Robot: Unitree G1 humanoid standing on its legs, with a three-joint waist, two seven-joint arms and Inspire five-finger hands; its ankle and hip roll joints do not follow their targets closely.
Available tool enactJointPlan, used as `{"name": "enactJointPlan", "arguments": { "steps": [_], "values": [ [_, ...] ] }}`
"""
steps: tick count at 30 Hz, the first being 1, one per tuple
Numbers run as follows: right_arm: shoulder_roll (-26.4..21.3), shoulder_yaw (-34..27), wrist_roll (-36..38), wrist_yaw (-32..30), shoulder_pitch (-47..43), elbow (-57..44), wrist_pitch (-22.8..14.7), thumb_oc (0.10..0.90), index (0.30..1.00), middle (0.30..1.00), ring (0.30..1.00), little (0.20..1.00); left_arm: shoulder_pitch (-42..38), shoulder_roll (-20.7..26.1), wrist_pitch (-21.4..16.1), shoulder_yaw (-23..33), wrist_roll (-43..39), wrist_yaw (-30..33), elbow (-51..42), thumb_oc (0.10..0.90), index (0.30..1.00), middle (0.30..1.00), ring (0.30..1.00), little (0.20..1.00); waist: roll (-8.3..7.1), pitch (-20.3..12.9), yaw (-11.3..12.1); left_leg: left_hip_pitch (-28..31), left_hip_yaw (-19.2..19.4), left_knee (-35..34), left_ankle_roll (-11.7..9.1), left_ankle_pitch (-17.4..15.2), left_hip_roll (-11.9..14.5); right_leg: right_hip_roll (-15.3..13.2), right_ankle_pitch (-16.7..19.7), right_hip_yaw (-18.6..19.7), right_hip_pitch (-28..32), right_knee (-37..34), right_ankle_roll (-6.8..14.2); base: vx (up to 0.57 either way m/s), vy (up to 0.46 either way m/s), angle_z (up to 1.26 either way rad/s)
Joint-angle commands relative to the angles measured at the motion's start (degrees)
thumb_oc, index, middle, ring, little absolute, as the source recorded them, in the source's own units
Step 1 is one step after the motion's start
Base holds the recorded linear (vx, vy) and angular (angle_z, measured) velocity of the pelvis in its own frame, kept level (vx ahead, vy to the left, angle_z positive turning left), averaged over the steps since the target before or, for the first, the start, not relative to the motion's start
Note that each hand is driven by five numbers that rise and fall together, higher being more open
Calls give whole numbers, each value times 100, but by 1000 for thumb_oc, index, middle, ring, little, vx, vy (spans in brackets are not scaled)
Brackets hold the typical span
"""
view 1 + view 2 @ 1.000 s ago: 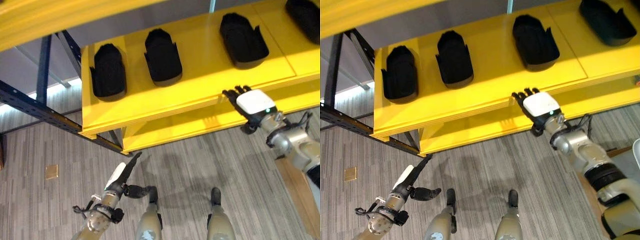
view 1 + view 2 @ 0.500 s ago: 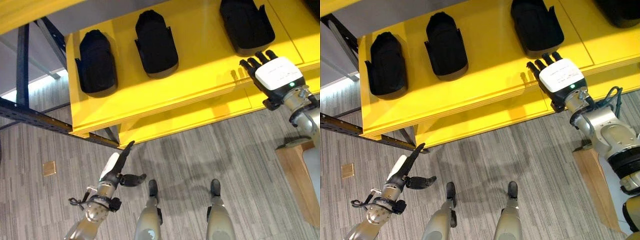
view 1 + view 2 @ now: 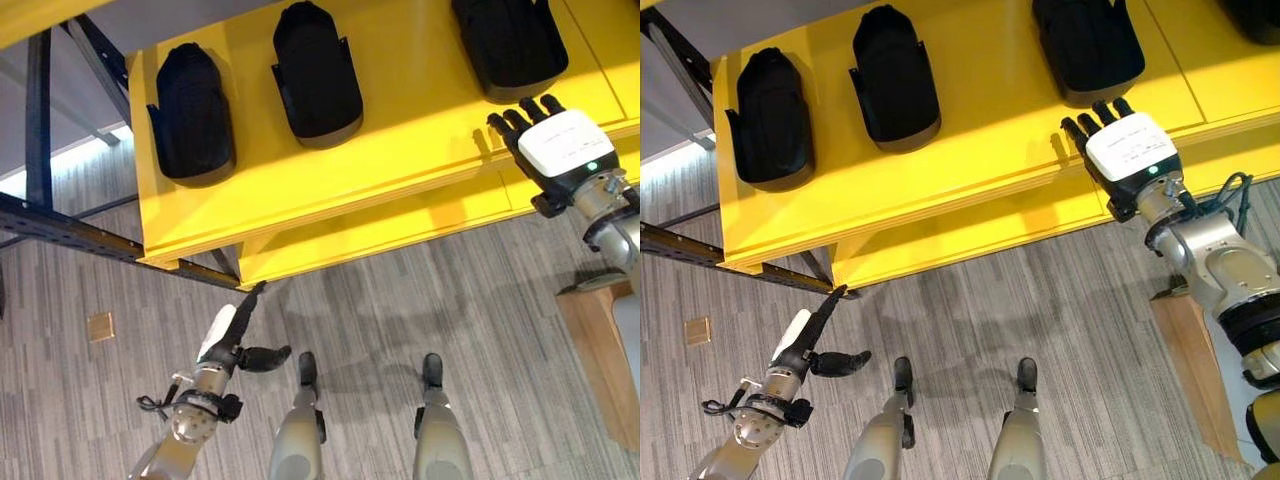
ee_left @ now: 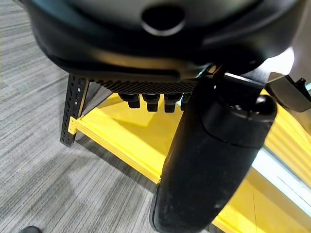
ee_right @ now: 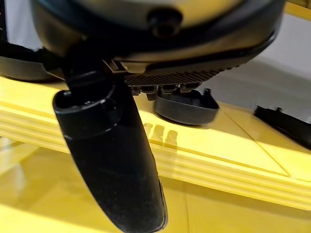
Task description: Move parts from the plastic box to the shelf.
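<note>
Four black moulded parts lie on the yellow shelf (image 3: 400,150): one at the left (image 3: 192,115), one in the middle (image 3: 315,65), one at the right (image 3: 510,45), and one partly out of view beyond it. My right hand (image 3: 558,150) hovers at the shelf's front edge just below the right part, open, fingers straight and holding nothing. In the right wrist view its thumb (image 5: 112,160) points at the shelf, with that part (image 5: 184,108) just past the fingers. My left hand (image 3: 230,335) hangs low over the floor in front of the shelf's left corner, open and empty.
A lower yellow shelf board (image 3: 380,235) sits under the top one. A dark blue beam (image 3: 60,228) runs along the left. A wooden surface (image 3: 595,350) stands at the right. A small brass plate (image 3: 100,327) is set in the grey floor.
The whole picture has shifted with the camera. My right hand has reached a little further over the shelf's front edge toward the right part. The left hand has hardly moved.
</note>
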Motion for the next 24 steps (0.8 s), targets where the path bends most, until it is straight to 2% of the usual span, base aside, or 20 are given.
{"name": "enactJointPlan", "arguments": {
  "steps": [1,7,24],
  "values": [
    [-312,138,395,-526,-1156,-52,262,900,1000,1000,1000,1000,96,325,-386,272,-174,375,-361,900,1000,1000,1000,1000,-277,-191,67,-126,-231,74,-26,206,149,-13,-465,103,-367,883,-252,0,0,0],
    [-265,294,602,-624,-1487,338,325,900,1000,1000,1000,1000,113,311,-389,322,-234,429,-374,900,1000,1000,1000,1000,-216,-139,90,-201,-253,25,-39,249,130,-18,-476,88,-453,934,-262,0,0,0],
    [4,203,1170,-784,-1731,1299,438,900,1000,1000,1000,1000,99,257,-444,399,-347,589,-327,900,1000,1000,1000,1000,-127,-24,173,-278,-300,-38,-34,290,77,-15,-493,83,-610,1075,-276,-1,-1,0]
  ]
}}
